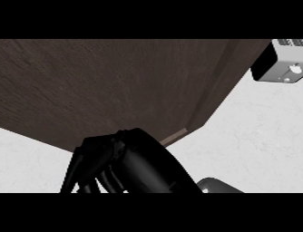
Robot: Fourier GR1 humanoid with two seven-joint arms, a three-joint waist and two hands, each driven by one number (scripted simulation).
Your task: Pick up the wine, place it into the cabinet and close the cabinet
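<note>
Worktop: white, faintly mottled surface, visible at right and in a strip at lower left. Large dark brown wooden cabinet covers most of the upper left, its edge running diagonally across the worktop. A small white and black appliance sits on the worktop at the top right corner, just beside the cabinet's side.

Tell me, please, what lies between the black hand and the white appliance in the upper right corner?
In the head view, the dark wooden cabinet and bare white counter lie between the hand and the appliance. No wine shows there.
</note>
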